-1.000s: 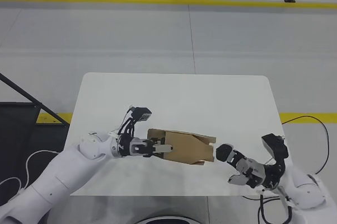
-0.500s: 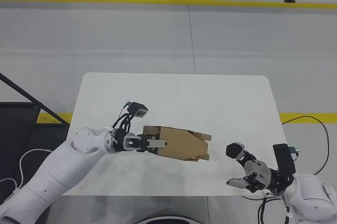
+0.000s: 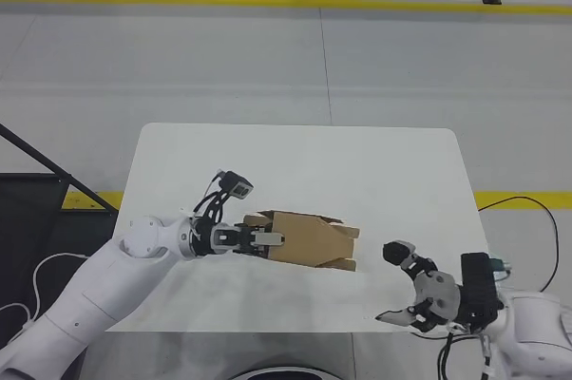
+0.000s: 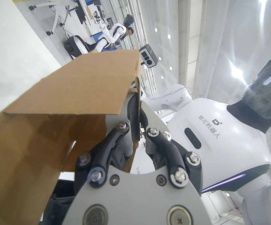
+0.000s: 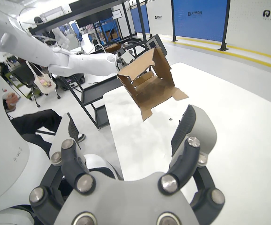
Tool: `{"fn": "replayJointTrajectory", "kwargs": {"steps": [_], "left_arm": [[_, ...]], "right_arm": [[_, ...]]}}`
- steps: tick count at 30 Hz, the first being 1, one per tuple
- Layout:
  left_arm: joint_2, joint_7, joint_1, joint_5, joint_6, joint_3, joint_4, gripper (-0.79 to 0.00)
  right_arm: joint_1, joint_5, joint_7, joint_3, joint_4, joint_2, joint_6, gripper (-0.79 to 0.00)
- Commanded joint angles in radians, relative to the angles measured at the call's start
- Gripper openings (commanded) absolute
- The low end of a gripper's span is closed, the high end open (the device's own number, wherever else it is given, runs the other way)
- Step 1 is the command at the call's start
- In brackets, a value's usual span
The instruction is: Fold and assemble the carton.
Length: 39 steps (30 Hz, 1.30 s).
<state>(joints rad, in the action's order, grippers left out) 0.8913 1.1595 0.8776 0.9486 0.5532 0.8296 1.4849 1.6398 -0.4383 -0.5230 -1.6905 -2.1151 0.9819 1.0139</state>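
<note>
Position: carton hung above table, over middle of its robot-side half, lifted clear of surface.
Grip: left gripper pinched tight on carton wall at end toward table's left side.
Other arm: right gripper spread wide, empty, over table's robot-side right corner, well apart from carton.
Progress, judged: body opened into tube; end flaps toward table's right side splayed, unfolded.
Left: fold flaps, close ends.

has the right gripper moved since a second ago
Yes. The right gripper has mostly turned in place near the near right corner of the table.
</note>
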Motion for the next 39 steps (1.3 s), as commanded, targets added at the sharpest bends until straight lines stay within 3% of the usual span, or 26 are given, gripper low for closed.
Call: {"fn": "replayJointTrajectory", "kwargs": {"steps": [1, 7, 13, 17, 20, 24, 30, 39], "left_arm": [[0.004, 0.044, -0.003, 0.032, -0.034, 0.003, -0.012, -0.785], [0.018, 0.117, -0.016, 0.065, -0.087, 0.009, -0.047, -0.785], [0.033, 0.151, -0.023, 0.063, -0.097, 0.017, -0.071, -0.785], [0.04, 0.164, -0.017, 0.056, -0.091, 0.028, -0.081, -0.785], [0.045, 0.174, -0.009, 0.052, -0.082, 0.035, -0.085, -0.785], [0.052, 0.177, -0.004, 0.035, -0.076, 0.039, -0.089, -0.785], [0.063, 0.172, 0.0, -0.011, -0.064, 0.047, -0.089, -0.785], [0.073, 0.172, 0.02, -0.026, -0.065, 0.072, -0.079, -0.785]], "right_arm": [[0.003, -0.086, 0.038, 0.001, -0.031, 0.001, -0.002, 0.0], [0.028, -0.354, 0.126, 0.005, -0.085, 0.006, -0.002, 0.0], [0.058, -0.509, 0.159, 0.033, -0.121, 0.011, -0.061, 0.0], [0.079, -0.436, 0.234, 0.046, -0.101, 0.013, -0.067, 0.0], [0.091, -0.335, 0.213, 0.066, -0.095, 0.009, -0.061, 0.0], [0.068, -0.198, 0.125, 0.098, -0.093, -0.003, -0.045, 0.0], [0.024, -0.023, 0.011, 0.141, -0.092, -0.018, -0.115, 0.0], [-0.054, 0.18, -0.162, 0.205, -0.082, -0.041, -0.142, 0.0]]}}
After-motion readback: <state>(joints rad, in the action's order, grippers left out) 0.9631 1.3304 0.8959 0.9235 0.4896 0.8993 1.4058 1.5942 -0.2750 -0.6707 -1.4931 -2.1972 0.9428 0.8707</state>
